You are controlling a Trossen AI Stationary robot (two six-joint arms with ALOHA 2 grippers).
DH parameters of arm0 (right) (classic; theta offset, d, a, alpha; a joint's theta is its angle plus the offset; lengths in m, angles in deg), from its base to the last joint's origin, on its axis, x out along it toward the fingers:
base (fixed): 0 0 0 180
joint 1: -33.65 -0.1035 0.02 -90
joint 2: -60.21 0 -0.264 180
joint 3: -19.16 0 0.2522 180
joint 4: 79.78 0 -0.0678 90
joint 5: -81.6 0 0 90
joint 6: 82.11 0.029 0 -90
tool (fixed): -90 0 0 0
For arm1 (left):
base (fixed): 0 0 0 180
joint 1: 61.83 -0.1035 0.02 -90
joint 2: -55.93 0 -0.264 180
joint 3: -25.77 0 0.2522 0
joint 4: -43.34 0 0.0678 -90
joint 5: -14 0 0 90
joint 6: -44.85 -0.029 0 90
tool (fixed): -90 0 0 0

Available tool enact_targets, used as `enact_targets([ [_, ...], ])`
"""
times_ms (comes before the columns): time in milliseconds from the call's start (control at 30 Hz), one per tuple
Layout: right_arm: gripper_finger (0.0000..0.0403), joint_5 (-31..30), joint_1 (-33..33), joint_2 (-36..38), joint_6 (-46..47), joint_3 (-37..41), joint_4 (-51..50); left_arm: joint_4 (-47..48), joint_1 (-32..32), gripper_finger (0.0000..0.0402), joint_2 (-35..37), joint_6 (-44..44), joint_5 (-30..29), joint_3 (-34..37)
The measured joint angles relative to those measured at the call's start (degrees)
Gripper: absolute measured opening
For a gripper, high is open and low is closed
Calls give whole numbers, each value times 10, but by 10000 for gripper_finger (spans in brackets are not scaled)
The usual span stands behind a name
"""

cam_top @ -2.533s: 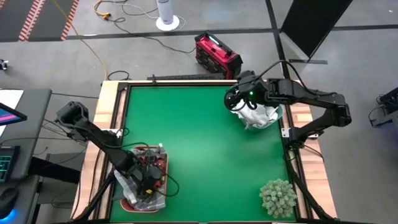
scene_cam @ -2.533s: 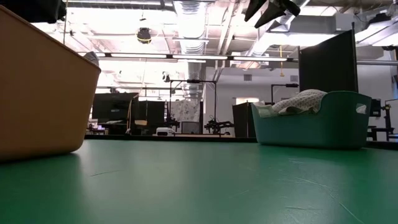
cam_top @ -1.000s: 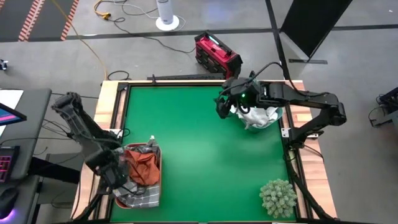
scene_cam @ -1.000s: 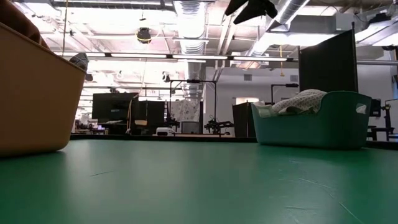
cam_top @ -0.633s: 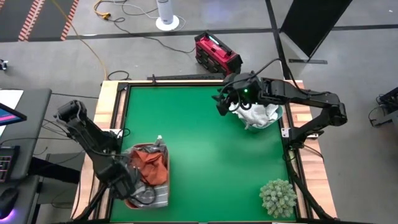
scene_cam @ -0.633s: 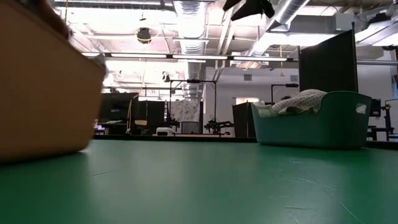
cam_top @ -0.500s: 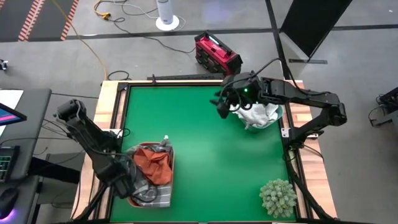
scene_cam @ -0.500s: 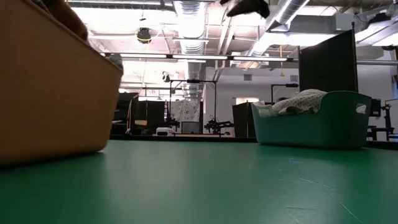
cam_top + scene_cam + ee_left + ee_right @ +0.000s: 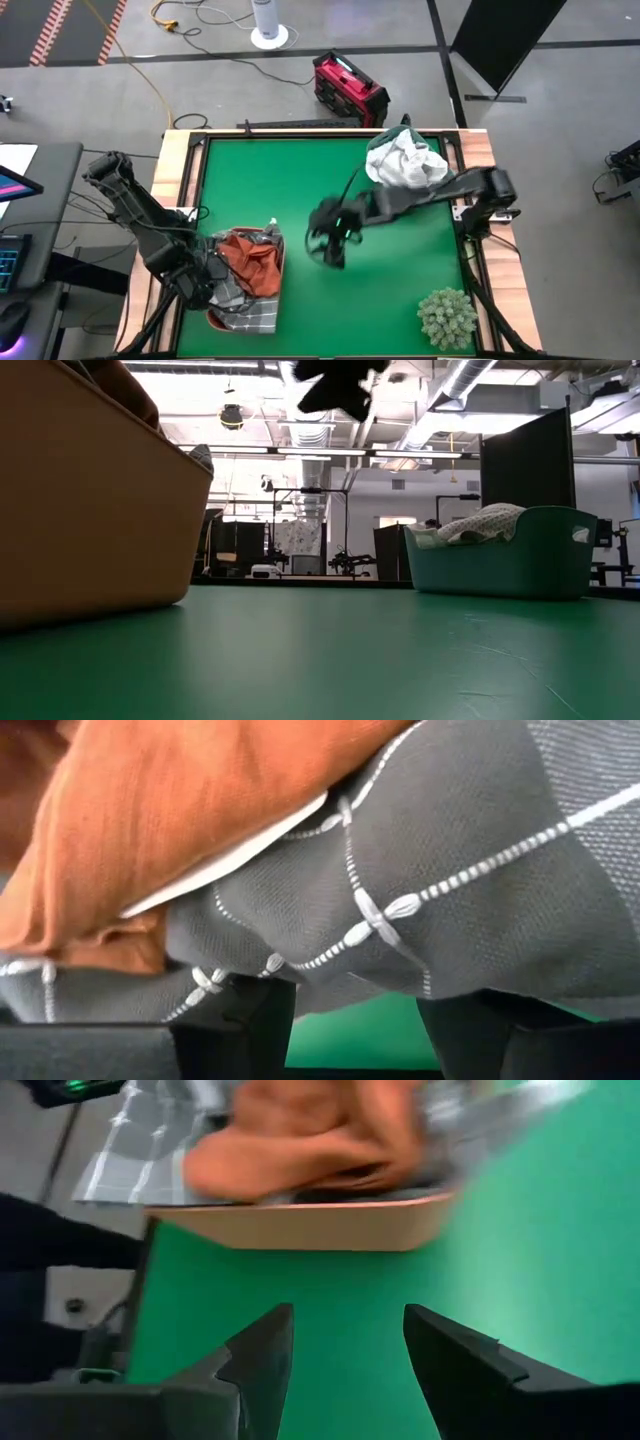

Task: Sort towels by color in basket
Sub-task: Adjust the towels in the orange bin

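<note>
My right gripper (image 9: 330,246), jaws wide and empty, hangs mid-table; the rust-orange towel (image 9: 250,264) lies just ahead toward the left gripper (image 9: 200,285), whose grip I cannot tell.

A green tabletop (image 9: 330,190) with pale wooden edges carries three things, well apart: a tan basket (image 9: 245,300) of cloths near the left front, a teal basket (image 9: 500,555) at the right rear, and a spiky pale-green plant ball (image 9: 446,318) at the right front corner.
</note>
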Motion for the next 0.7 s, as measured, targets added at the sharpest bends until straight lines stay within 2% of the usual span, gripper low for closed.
enact_targets([
  [133, 232, -5, -39, -59, 60, 0, 60, -17, -1, 190, 0, -7, 4, 0],
  [300, 206, -63, -72, -115, 86, 0, 105, -36, 0, 190, 0, -40, -14, 5],
  [433, 182, -73, -83, -168, 135, 0, 169, -93, -1, 190, 0, -65, -19, 46],
  [567, 164, -80, -82, -222, 140, -2, 268, -168, -25, 190, 0, -99, -25, 83],
  [700, 146, -104, -82, -260, 165, -41, 279, -182, -58, 190, 0, -139, -27, 87],
])
